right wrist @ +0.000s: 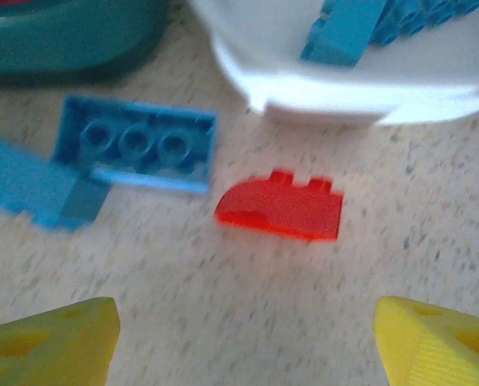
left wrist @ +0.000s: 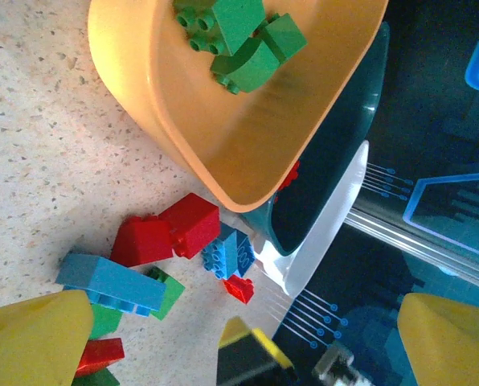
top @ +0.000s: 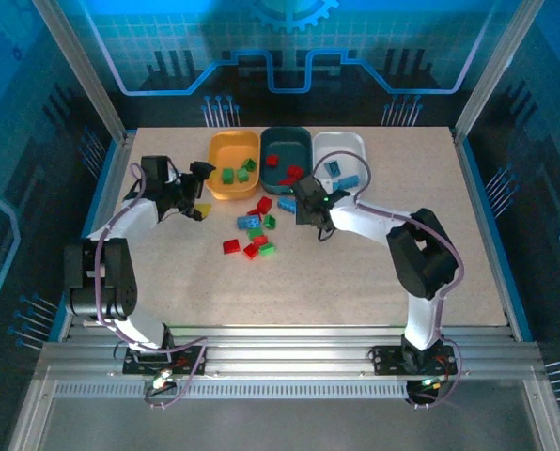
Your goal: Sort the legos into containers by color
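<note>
Low in the right wrist frame, right gripper [right wrist: 243, 346]: spread wide, empty. Just above, across bare table, red brick [right wrist: 280, 211]: lying flat, long axis left to right, studs toward the frame top. Left of that, blue plate [right wrist: 135, 145]: underside up, lengthwise left to right. Beyond, white tub [right wrist: 344, 88] upper right, teal tub [right wrist: 63, 40] upper left. In top view, loose bricks [top: 254, 233] mid-frame; left of them, left gripper [top: 200, 188]: released, empty, beside orange tub [top: 231, 150] holding green bricks [top: 228, 175].

Orange-yellow tub [top: 225, 150] holds green legos [top: 228, 175], teal tub [top: 287, 144] red, white tub [top: 344, 144] seemingly blue; mixed legos [top: 250, 224] lie loose nearby.
</note>
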